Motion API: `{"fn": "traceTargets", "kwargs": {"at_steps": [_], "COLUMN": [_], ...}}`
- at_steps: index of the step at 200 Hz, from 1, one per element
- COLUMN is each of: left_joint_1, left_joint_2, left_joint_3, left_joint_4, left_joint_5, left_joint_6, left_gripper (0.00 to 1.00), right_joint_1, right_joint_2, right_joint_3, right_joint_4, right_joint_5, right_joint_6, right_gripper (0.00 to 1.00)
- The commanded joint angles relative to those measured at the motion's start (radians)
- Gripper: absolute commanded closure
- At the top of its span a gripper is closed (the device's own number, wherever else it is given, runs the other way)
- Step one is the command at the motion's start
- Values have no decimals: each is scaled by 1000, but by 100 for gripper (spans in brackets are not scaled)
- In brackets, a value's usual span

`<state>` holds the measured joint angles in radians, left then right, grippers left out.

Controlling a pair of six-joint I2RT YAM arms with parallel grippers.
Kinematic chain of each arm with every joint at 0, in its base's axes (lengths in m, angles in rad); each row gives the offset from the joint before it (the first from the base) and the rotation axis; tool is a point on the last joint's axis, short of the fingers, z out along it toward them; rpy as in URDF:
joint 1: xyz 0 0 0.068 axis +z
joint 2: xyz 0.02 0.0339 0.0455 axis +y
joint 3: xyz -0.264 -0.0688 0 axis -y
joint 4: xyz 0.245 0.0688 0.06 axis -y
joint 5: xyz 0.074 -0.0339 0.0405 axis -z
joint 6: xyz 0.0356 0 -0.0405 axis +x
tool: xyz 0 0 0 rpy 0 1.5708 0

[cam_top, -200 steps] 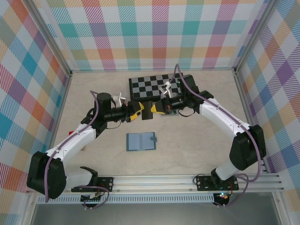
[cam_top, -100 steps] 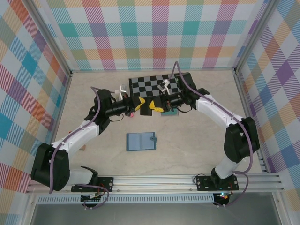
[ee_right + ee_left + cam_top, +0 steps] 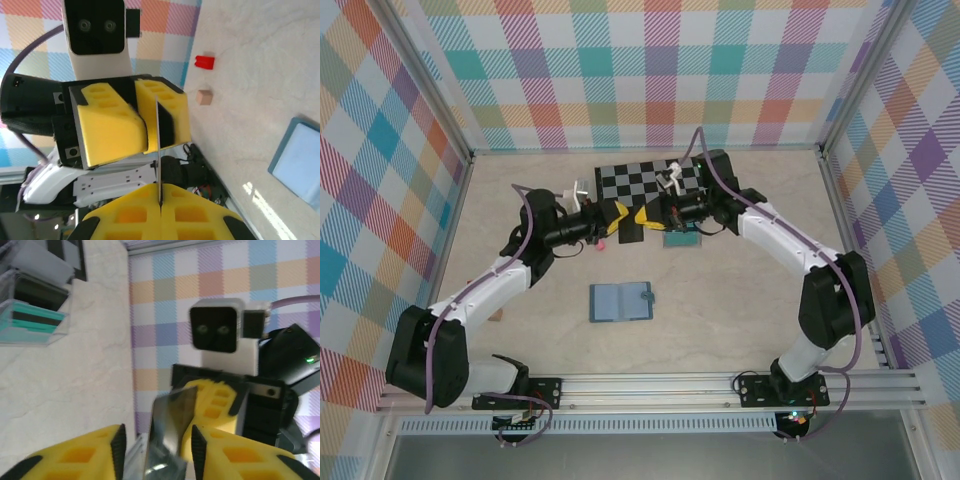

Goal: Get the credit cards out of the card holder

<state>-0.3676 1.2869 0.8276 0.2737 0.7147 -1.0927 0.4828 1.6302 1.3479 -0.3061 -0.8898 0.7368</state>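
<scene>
The card holder (image 3: 621, 301) lies open and flat on the table, a blue-grey wallet whose corner also shows in the right wrist view (image 3: 300, 160). Above the table, near the chessboard, my right gripper (image 3: 644, 216) (image 3: 160, 192) is shut on a dark glossy credit card (image 3: 630, 234) (image 3: 158, 145), seen edge-on from the wrist. My left gripper (image 3: 614, 214) (image 3: 157, 440) faces it, open, with that card (image 3: 170, 425) standing between its pads and a gap on each side. More credit cards (image 3: 682, 238) (image 3: 30, 322), teal with dark stripes, are stacked in a clear tray.
A black-and-grey chessboard (image 3: 645, 183) lies at the back of the table, just behind both grippers. A pink marker (image 3: 601, 243) sits under the left wrist. A red block (image 3: 204, 62) and a tan block (image 3: 203, 97) lie at the left side of the table.
Both grippers have moved away from the arm bases toward the chessboard, staying face to face with the dark card between them. The card holder has not moved.
</scene>
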Motion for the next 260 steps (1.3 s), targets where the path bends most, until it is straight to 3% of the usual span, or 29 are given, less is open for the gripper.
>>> {"fn": "traceTargets", "kwargs": {"at_steps": [1, 19, 37, 60, 81, 118, 180, 220, 260], "left_joint_1": [9, 18, 33, 52, 68, 81, 87, 88, 88], "left_joint_2": [-74, -87, -86, -78, -74, -55, -13, 12, 23], "left_joint_3": [76, 149, 195, 220, 230, 249, 251, 262, 246], "left_joint_4": [-311, -597, -777, -884, -933, -1012, -1024, -1038, -1021], "left_joint_5": [-105, -217, -300, -375, -415, -518, -538, -529, -514], "left_joint_6": [164, 290, 371, 444, 485, 511, 505, 540, 546], "left_gripper": [32, 14, 8, 2, 0, 0, 0, 0, 0], "right_joint_1": [-8, -28, -51, -73, -92, -135, -156, -152, -135], "right_joint_2": [-50, -52, -45, -22, 9, 83, 285, 382, 427], "right_joint_3": [90, 139, 190, 226, 239, 278, 508, 611, 620], "right_joint_4": [-210, -311, -371, -378, -345, -323, -609, -720, -709], "right_joint_5": [219, 341, 457, 561, 619, 578, 485, 551, 620], "right_joint_6": [-204, -348, -510, -771, -986, -1279, -1730, -1866, -1936], "right_gripper": [100, 100, 100, 100, 100, 100, 100, 100, 100]}}
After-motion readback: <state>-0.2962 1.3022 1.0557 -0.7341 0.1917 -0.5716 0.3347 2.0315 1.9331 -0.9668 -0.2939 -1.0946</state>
